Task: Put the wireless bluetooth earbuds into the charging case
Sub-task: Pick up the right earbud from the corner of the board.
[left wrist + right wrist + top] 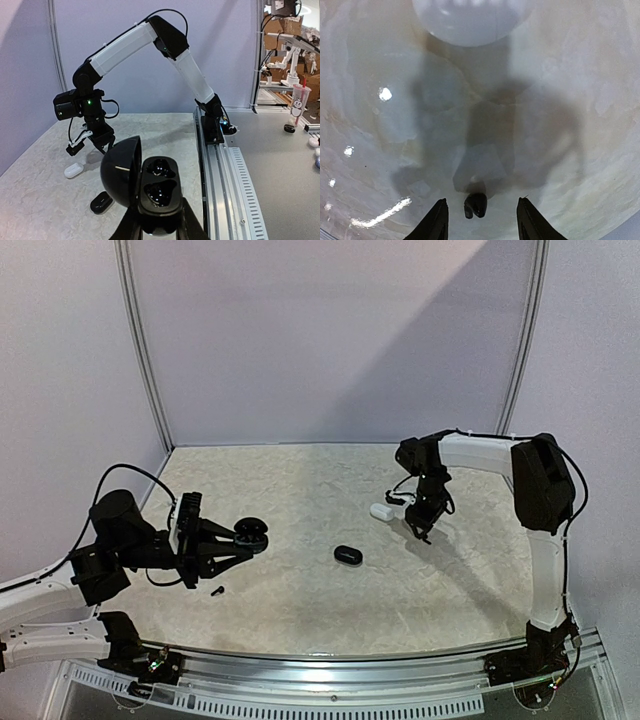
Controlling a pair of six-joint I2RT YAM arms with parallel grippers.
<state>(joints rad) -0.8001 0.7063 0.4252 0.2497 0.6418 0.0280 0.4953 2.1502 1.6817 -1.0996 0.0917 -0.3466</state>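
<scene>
Clutter: a white case (470, 20) just beyond the right gripper (417, 532), a shut black case (347, 554) nearby; a black earbud (475, 205) lies untouched between its parted jaws, and the left gripper (232, 540) clamps the open charging case (159, 192).

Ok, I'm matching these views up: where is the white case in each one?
Top external: white case right of centre, just left of the right gripper.
Left wrist: white case low left, below that gripper.
Right wrist: white case at top edge, centre.
Shared landmark: the right gripper, close by it in all three.
</scene>
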